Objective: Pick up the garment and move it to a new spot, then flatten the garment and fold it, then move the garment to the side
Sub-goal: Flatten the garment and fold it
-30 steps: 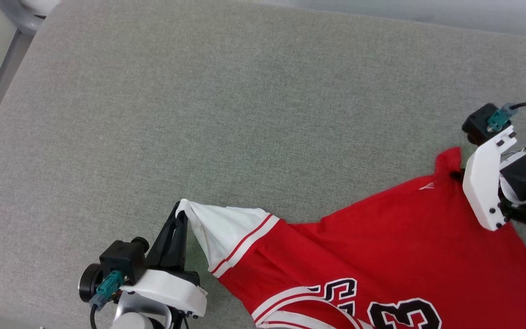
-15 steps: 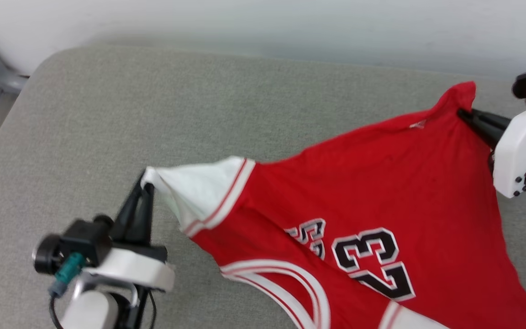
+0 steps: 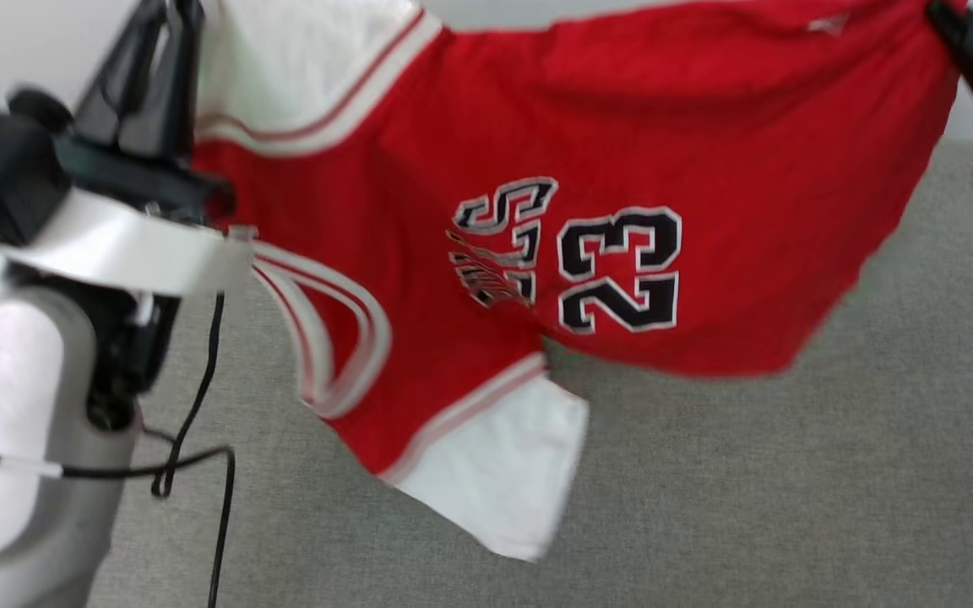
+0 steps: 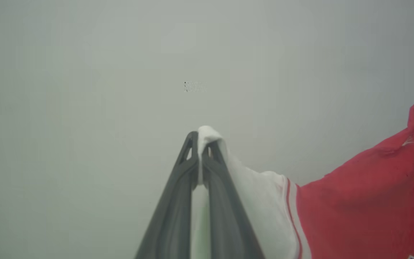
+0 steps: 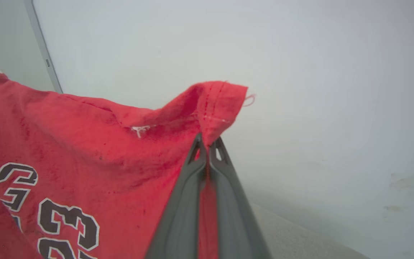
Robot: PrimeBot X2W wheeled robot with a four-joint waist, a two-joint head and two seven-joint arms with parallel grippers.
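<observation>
The garment (image 3: 622, 135), a red T-shirt with white sleeves and a black "23", hangs spread in the air above the table. My left gripper (image 3: 167, 17) is shut on the tip of one white sleeve, seen pinched between the fingers in the left wrist view (image 4: 201, 138). My right gripper (image 3: 943, 17) is shut on a red hem corner, close to the small white mark (image 5: 139, 130), and the right wrist view shows the fold caught at its tips (image 5: 207, 142). The other white sleeve (image 3: 503, 473) dangles low over the table.
The grey padded table (image 3: 774, 490) lies below the shirt. A pale wall (image 4: 120, 72) stands behind it, with a grey upright post (image 5: 43, 54) at its left end. A black cable (image 3: 199, 422) loops beside my left forearm (image 3: 13, 422).
Both grippers have risen with the shirt, lifting it off the table until it hangs between them. The head view has shifted as well.
</observation>
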